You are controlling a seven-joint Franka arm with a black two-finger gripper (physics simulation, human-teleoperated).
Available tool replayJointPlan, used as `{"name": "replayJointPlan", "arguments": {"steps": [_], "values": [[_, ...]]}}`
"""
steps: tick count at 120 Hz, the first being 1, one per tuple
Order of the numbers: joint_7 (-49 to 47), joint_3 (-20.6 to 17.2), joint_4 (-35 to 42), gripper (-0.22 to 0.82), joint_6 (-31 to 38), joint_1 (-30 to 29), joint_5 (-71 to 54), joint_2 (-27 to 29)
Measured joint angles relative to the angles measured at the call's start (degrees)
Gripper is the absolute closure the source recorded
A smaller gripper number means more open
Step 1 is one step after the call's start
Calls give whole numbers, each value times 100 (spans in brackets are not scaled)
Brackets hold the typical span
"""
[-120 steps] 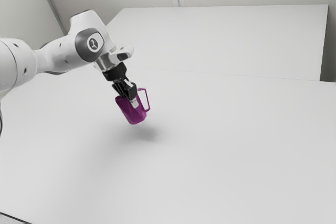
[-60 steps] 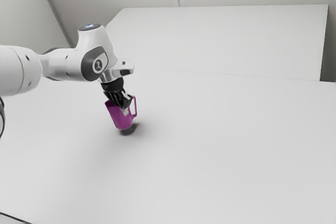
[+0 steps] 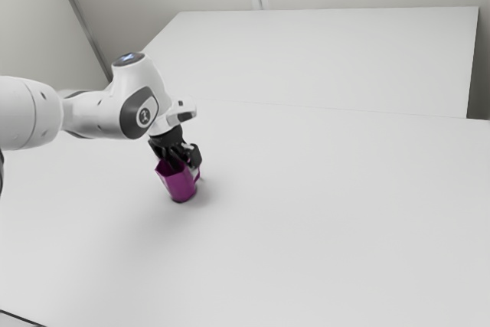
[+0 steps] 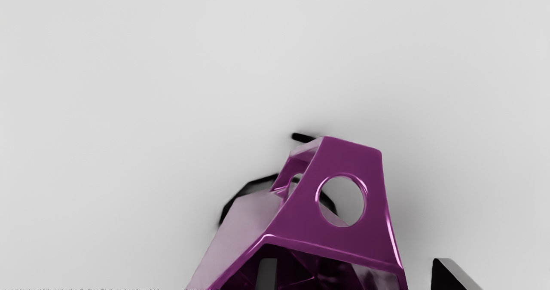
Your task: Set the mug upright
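My gripper [image 3: 187,165] is at the top of the purple mug [image 3: 180,184] in the exterior view. The mug has its mouth up and its base down at the tabletop, leaning slightly toward the exterior view's left; whether its base sits fully flat I cannot tell. In the wrist view my gripper [image 4: 353,273] stands open across one wall of the mug [image 4: 296,225]. One finger [image 4: 267,275] is inside the mouth, the other [image 4: 455,277] outside, with a gap between it and the wall. My hand partly hides the handle in the exterior view.
The white tabletop [image 3: 321,212] extends around the mug. A pale raised panel [image 3: 329,59] is at the back, and a dark line crosses the exterior view's lower left corner.
The mug has come down to the tabletop, moved toward the exterior view's left and tilted less. My hand went down with it, and the fingers have opened from its wall.
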State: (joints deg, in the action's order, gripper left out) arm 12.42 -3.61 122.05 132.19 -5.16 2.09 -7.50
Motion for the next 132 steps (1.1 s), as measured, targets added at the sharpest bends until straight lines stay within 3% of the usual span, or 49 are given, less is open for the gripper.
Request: {"name": "replayJointPlan", "arguments": {"steps": [24, 70, 102, 132], "values": [[-118, -8, -293, 10, -304, 51, 8, 415], [-274, 42, -2986, 2, -2410, 74, -5, 127], [-321, 38, -3475, 0, -3267, 85, -14, 203], [-348, 36, -3486, 0, -3576, 85, -11, 281]]}}
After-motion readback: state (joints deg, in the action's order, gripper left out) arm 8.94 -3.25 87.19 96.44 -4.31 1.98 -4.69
